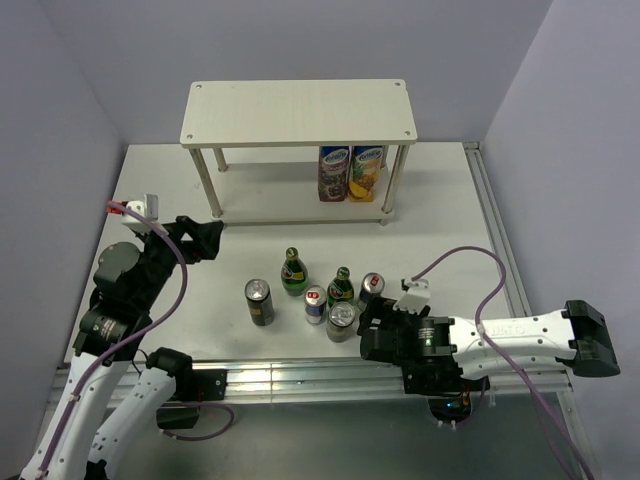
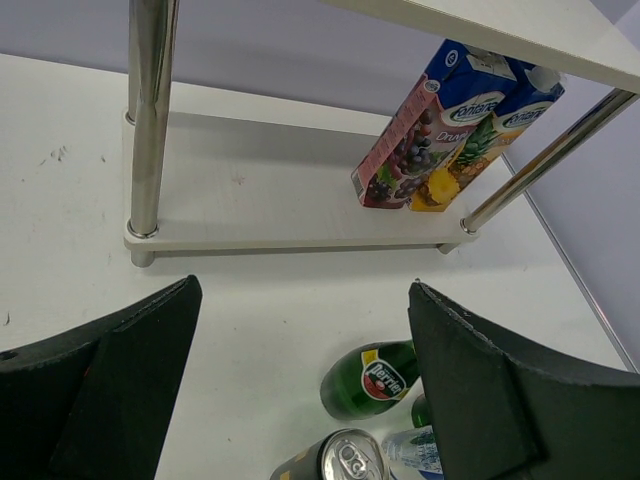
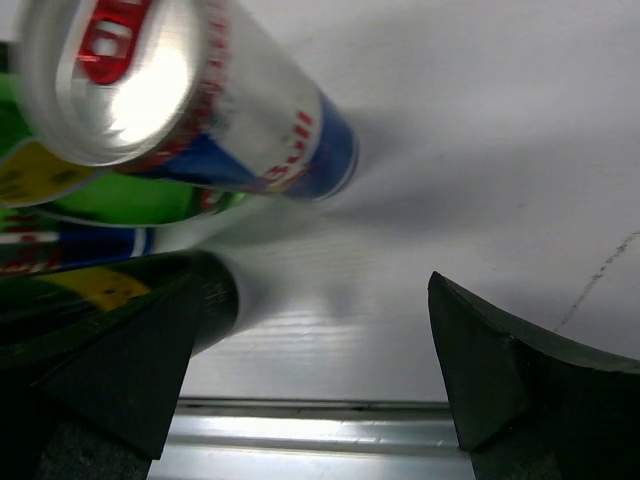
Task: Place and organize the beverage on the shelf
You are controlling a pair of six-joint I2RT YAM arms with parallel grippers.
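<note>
Apparently the first pick is in hand: the right gripper (image 3: pixel 312 300), fingers spread and empty, has a blue-and-silver metal can (image 3: pixel 230 120) just beyond one fingertip and must shift to straddle it, while the left gripper (image 2: pixel 300 300), likewise spread and empty, faces the pale wooden two-tier shelf (image 2: pixel 250 200).

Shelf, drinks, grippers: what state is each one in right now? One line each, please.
Shelf: standing, none of the six drinks on it yet.
Juice cartons: upright, side by side on the lower tier.
Green bottles: upright on the table.
Black cans: upright on the table.
Blue-and-silver cans: upright on the table.
Left gripper: open, holding nothing.
Right gripper: open, holding nothing.
</note>
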